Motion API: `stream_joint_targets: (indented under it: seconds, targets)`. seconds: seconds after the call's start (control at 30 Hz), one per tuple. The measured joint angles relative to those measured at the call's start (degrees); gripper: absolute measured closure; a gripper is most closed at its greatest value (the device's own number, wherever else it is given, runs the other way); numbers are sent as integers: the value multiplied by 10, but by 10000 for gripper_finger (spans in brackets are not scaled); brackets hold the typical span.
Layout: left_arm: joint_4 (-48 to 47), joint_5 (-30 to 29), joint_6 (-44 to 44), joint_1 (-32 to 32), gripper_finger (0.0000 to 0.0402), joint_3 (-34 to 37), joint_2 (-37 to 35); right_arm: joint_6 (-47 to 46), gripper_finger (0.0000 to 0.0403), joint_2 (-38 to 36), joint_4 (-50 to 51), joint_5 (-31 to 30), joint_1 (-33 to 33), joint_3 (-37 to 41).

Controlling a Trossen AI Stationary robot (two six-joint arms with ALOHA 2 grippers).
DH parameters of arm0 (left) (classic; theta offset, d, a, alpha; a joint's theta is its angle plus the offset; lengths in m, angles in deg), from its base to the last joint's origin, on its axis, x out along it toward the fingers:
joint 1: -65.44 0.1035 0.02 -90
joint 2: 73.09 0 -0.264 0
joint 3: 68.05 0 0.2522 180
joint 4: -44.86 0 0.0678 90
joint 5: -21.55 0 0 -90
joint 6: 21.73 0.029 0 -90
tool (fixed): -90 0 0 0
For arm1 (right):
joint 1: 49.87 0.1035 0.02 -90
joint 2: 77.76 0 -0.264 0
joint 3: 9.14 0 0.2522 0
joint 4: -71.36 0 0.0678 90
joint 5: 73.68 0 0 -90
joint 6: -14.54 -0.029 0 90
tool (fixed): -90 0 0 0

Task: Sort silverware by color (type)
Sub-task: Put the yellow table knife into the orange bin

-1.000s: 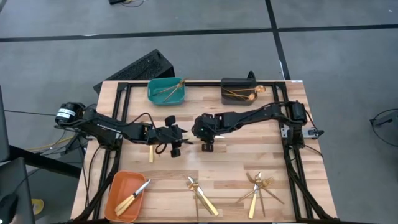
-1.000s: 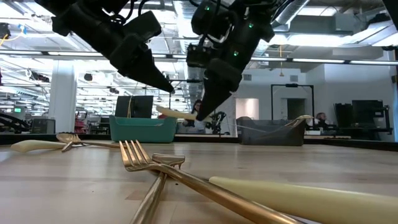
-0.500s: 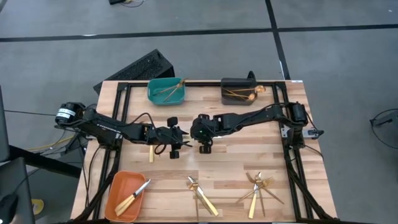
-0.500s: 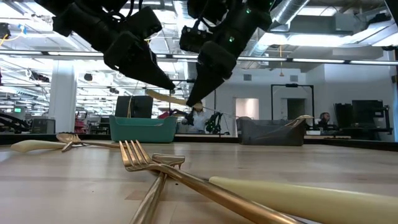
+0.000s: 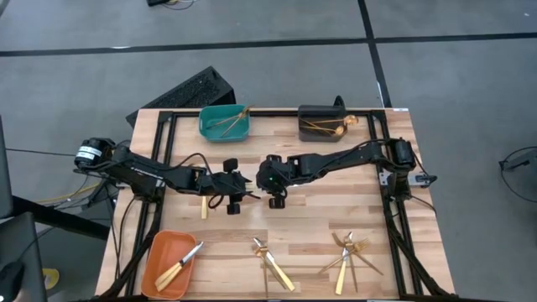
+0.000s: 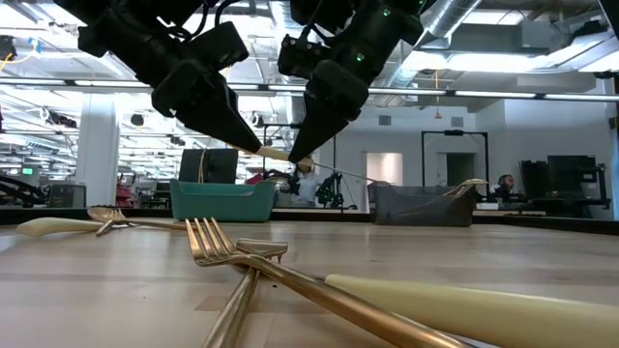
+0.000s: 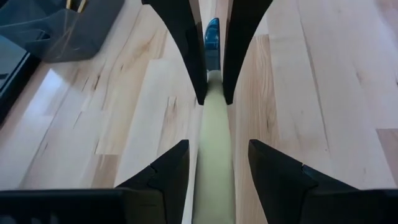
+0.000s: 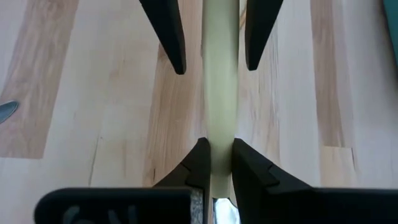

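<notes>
Midway over the wooden counter (image 5: 319, 220), right end effector (image 8: 216, 163) pinches a stiff, slick, light knife (image 8: 219, 74); left end effector (image 7: 214, 165) spread around its handle.

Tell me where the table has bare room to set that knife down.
Bare wood lies between the teal bin and grey bin, and just below both grippers mid-table. The front edge is crowded: orange bin, cutlery pile, fork cluster.

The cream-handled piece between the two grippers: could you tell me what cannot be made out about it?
Right wrist view: cream-handled piece's working end cut off by the edge, behind the shut right gripper.
Left wrist view: only a sliver shows beyond the open left gripper.
High view: too small, covered by both grippers.
</notes>
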Motion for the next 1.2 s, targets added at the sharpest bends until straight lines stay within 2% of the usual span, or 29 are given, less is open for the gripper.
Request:
stream_joint_targets:
  seconds: [0.1, 0.27, 0.5, 0.67, 0.83, 0.97, 1.1, 1.2]
  targets:
    - [-9, 0, 0, 0, 269, 0, 0, 0, 334, 0, -4, 0, 0, 0]
    - [-9, 0, 1, 0, 335, 0, 0, 5, 334, 0, -3, 0, 0, 0]
    - [-7, 0, 1, 0, 336, 0, 0, 7, 321, 0, -2, 0, 0, 0]
    - [-7, -17, 1, 0, 336, 0, 0, 22, 263, -14, 6, -1, -5, 0]
    - [-7, -69, -18, 0, 336, 0, 0, 15, 200, -61, 23, -1, -18, 0]
    - [-2, -139, -37, -11, 336, 3, 0, -13, 185, -120, -24, -1, -24, 51]
    - [0, -240, -30, -48, 336, 4, 0, -80, 195, -189, -165, 1, -36, 174]
    - [15, -321, -11, -83, 336, 4, 0, -158, 210, -233, -346, 1, -45, 296]
